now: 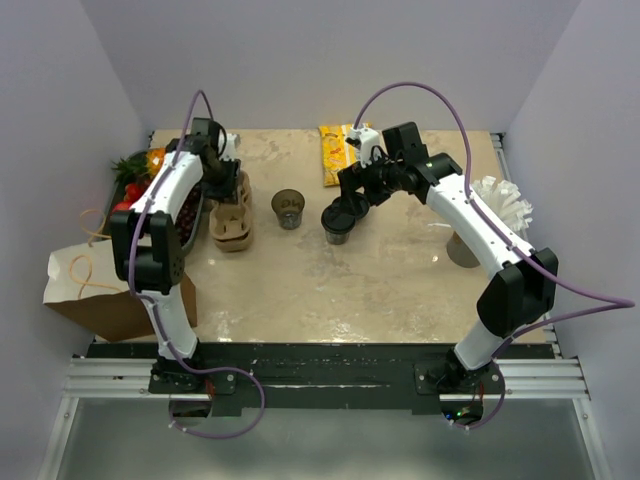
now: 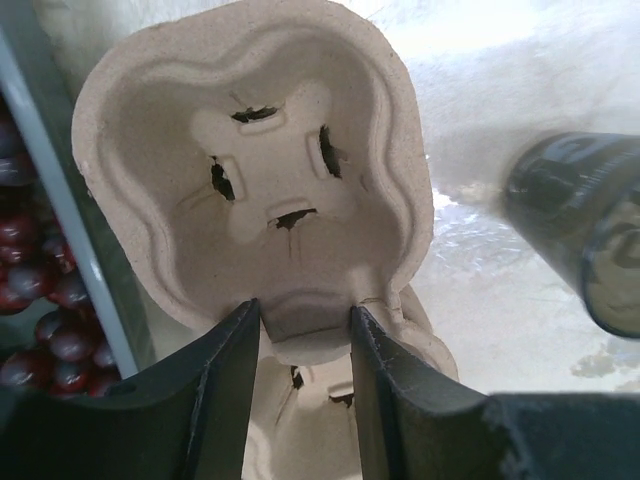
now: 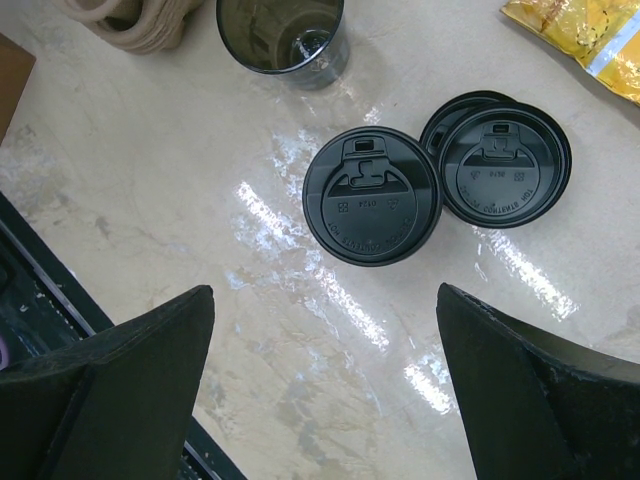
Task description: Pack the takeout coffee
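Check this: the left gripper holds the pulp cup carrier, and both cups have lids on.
Wrong on the lids: there is one lidded cup, but the open cup has none, as the right wrist view shows. The left gripper does hold the pulp cup carrier.

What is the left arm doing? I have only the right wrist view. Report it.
Observer: The left fingers pinch the middle divider of the top cup carrier in a stack.
Operator: Name what lies beside that stack.
Observer: A tray of dark red fruit, on the side away from the cups.
Operator: Locate the bag.
Observer: A brown paper bag stands at the near left corner of the table.
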`<state>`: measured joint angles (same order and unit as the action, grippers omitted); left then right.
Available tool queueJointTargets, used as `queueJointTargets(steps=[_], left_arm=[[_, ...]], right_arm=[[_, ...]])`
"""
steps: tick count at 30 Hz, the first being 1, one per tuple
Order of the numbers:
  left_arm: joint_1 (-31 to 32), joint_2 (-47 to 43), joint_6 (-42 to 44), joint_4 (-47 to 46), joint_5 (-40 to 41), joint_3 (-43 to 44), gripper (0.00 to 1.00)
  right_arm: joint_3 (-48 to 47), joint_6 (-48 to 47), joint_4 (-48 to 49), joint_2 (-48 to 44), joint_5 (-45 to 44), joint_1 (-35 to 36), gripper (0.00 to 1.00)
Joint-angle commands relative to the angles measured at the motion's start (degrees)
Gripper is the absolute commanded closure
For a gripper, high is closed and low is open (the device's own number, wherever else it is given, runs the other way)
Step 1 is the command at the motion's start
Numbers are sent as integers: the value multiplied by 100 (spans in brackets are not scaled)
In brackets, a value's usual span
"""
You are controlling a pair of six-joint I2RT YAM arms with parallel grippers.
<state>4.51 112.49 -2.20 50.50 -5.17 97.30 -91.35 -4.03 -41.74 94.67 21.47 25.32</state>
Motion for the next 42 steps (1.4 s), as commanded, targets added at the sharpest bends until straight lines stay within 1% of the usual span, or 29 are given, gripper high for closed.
queueJointTargets(steps=[1,4,5,6,7,9,13,15,16,18,19,20,21,22,23,24,25,26,28,29,30,31,32,34,36,38,39,40,42], left_arm=[[-38,-894,132,-49,-239,343,89],[-47,-1114,185,-40,-265,343,90],[-56,-1158,472,-40,-318,334,91],[-108,-1185,562,-23,-440,377,97],[-143,-1255,623,-5,-537,413,100],[-222,-1378,808,-14,-966,509,100],[-249,-1956,1045,-67,-1337,589,100],[-267,-2221,1124,-84,-1495,615,100],[-275,-2509,1160,-93,-1478,624,100],[-319,-2966,1169,-215,-1329,624,100],[-337,-3126,1204,-312,-1137,589,100],[-354,-3293,1213,-443,-996,458,100],[-355,-3564,1256,-775,-856,370,100],[-355,-3671,1300,-970,-367,308,100],[-363,-3725,1249,-1276,-49,264,100],[-390,-3708,1213,-1384,250,307,100],[-416,-3664,1222,-1455,497,377,100],[-451,-3620,1213,-1568,691,534,100],[-688,-3506,1056,-1675,868,676,100],[-837,-3488,985,-1719,868,825,100],[-916,-3471,897,-1736,851,896,100],[-987,-3470,783,-1728,790,966,100],[-1135,-3488,730,-1710,798,1062,100],[-1286,-3558,660,-1667,850,1133,100],[-1523,-3619,607,-1544,877,1221,100],[-1759,-3672,528,-1456,930,1265,100],[-1822,-3768,458,-1438,921,1239,100],[-1883,-3804,413,-1403,913,1230,100],[-1998,-3901,334,-1271,939,1248,100]], right_arm=[[-137,34,113,-107,-38,-18,4],[-216,60,104,-37,-3,-10,4],[-234,69,96,-28,23,-27,4],[-251,69,104,-19,32,-19,4],[-269,52,113,-10,58,-18,4],[-322,-44,104,-19,146,-18,4],[-515,-439,34,-19,418,-18,5],[-769,-528,-1,-2,829,17,7],[-866,-546,-1,7,989,43,7],[-1191,-555,7,77,1244,244,12],[-1305,-529,16,156,1245,506,15],[-1550,-485,25,226,1236,648,16],[-1674,-267,103,297,1271,789,17],[-1797,-108,174,376,1298,1077,18],[-1990,68,262,533,1341,1219,18],[-2079,356,454,604,1351,1369,18],[-2158,577,534,701,1377,1683,18],[-2324,683,596,867,1377,1843,18],[-2492,1044,806,1122,1394,2247,18],[-2754,1097,851,1254,1395,2388,18],[-2930,1098,851,1586,1351,2546,19],[-3141,1071,851,1737,1290,2852,18],[-3587,1054,860,1921,1228,2986,17],[-4029,1246,1061,2352,1193,3241,14],[-4661,1605,1298,2790,1044,3356,13],[-5275,1634,1317,3030,728,3549,12],[-5444,1616,1343,3144,483,3611,11],[-5724,1651,1387,3354,454,3716,11],[-5981,1783,1458,3575,306,3822,12]])
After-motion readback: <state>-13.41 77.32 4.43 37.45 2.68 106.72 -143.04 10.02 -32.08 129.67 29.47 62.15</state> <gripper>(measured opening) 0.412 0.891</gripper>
